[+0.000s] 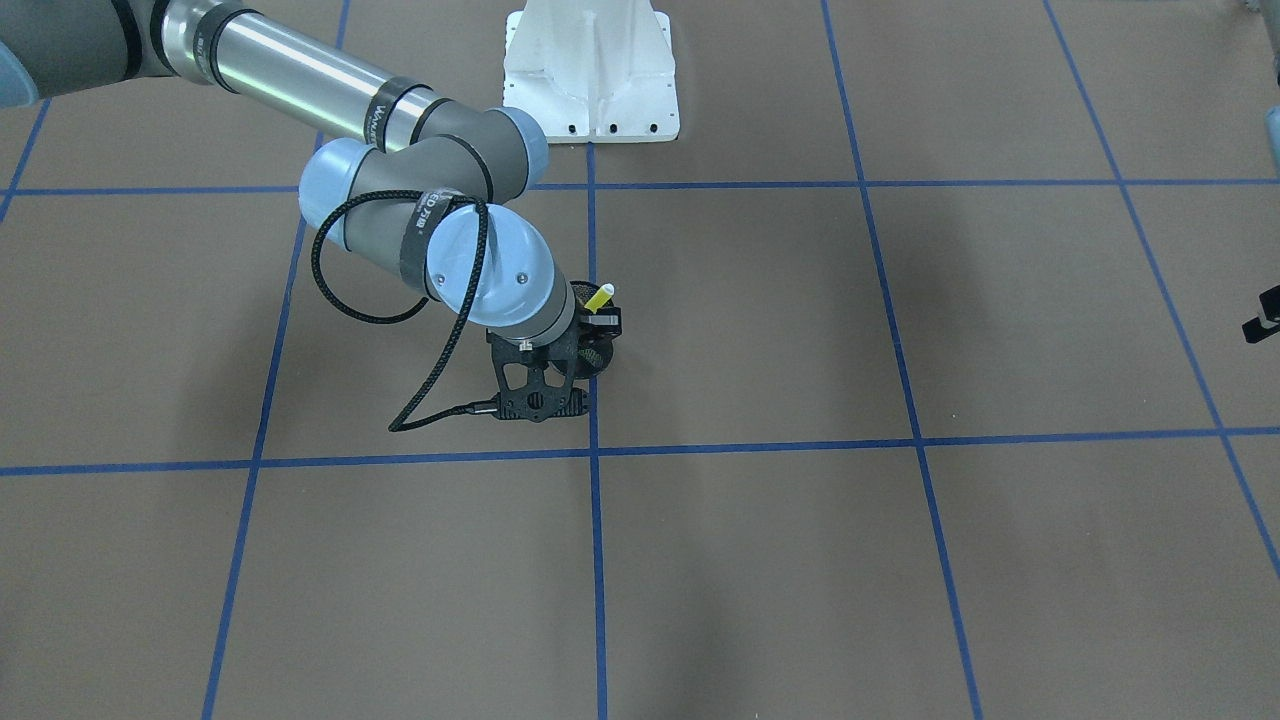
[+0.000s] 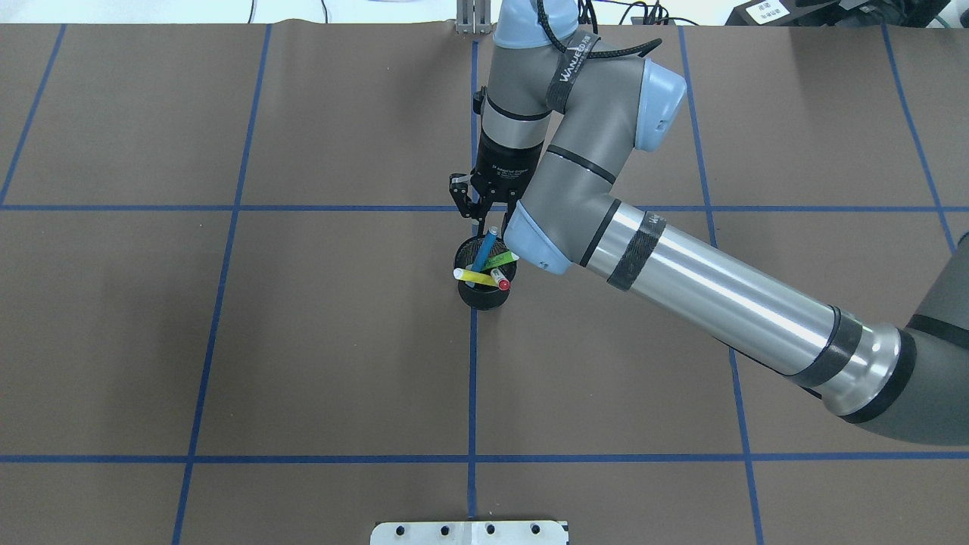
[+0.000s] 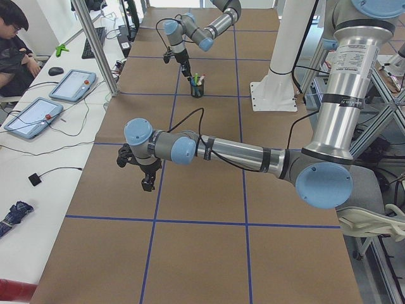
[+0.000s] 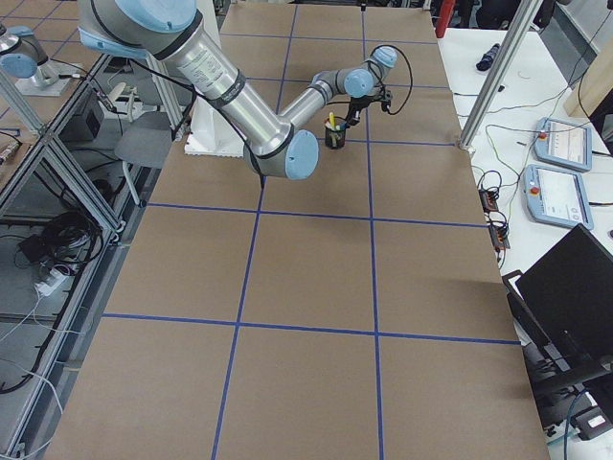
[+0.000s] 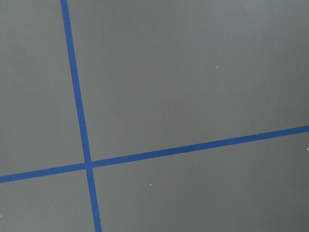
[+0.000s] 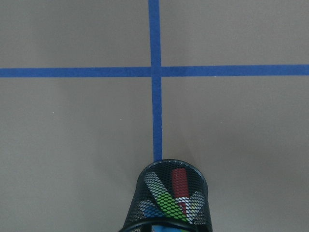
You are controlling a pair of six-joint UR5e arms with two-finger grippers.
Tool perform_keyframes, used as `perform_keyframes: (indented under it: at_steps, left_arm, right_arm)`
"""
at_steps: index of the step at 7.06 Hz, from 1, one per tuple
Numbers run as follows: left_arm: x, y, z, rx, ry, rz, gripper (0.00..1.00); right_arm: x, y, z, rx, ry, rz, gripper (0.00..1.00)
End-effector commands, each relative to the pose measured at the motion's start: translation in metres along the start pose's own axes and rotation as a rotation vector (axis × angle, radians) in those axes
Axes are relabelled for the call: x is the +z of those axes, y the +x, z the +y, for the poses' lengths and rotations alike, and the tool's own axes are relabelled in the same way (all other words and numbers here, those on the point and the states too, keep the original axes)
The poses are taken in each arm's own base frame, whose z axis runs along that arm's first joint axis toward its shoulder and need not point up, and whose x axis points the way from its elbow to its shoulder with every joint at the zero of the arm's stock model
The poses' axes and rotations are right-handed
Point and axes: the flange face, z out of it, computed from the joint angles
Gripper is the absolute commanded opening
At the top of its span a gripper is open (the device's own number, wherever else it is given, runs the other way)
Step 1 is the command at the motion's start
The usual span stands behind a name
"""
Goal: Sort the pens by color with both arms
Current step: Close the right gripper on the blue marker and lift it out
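A black mesh cup (image 2: 484, 291) stands at the table's middle on a blue tape line. It holds four pens: blue (image 2: 484, 250), green (image 2: 502, 259), yellow (image 2: 471, 277) and a white one with a red cap (image 2: 500, 283). My right gripper (image 2: 482, 218) hangs just above the far rim of the cup, over the blue pen's top, with its jaws apart and empty. In the front-facing view the wrist hides most of it; the yellow pen (image 1: 600, 297) sticks out. The right wrist view shows the cup (image 6: 169, 203) at the bottom. My left gripper (image 1: 1262, 320) is far off at the table's side; its jaws are unclear.
The brown table (image 2: 303, 341) is marked with a grid of blue tape lines (image 2: 227, 459). The white pedestal base (image 1: 592, 70) stands at the robot's edge. Tablets and cables lie on a side bench (image 3: 38, 120) where an operator sits.
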Motion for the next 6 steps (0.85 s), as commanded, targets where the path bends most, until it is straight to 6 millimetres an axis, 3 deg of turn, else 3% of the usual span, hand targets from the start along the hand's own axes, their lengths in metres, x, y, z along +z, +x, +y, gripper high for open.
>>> perform_keyframes:
  at_steps: [1,2,3,4,5,6]
  left_arm:
    - [0.000,0.000,-0.001,0.001,0.000,0.000,1.00]
    - [0.000,0.000,0.000,0.001,0.000,0.000,1.00]
    - [-0.001,0.001,-0.001,0.000,0.001,0.000,1.00]
    - [-0.001,0.001,-0.001,0.002,0.001,0.000,1.00]
    - [0.000,0.000,0.000,0.001,0.000,0.000,1.00]
    - [0.000,0.000,0.000,0.001,0.000,0.000,1.00]
  right_arm:
    - [-0.002,0.001,-0.001,0.001,0.005,0.001,0.37]
    - [-0.002,0.001,-0.001,0.001,0.005,0.001,0.37]
    - [-0.002,-0.001,-0.001,-0.001,0.007,0.000,0.27]
    - [-0.004,-0.002,-0.001,-0.013,0.014,-0.011,0.08]
    - [-0.009,-0.007,0.003,-0.022,0.024,-0.027,0.00]
    - [-0.031,-0.008,0.002,-0.034,0.054,-0.057,0.00]
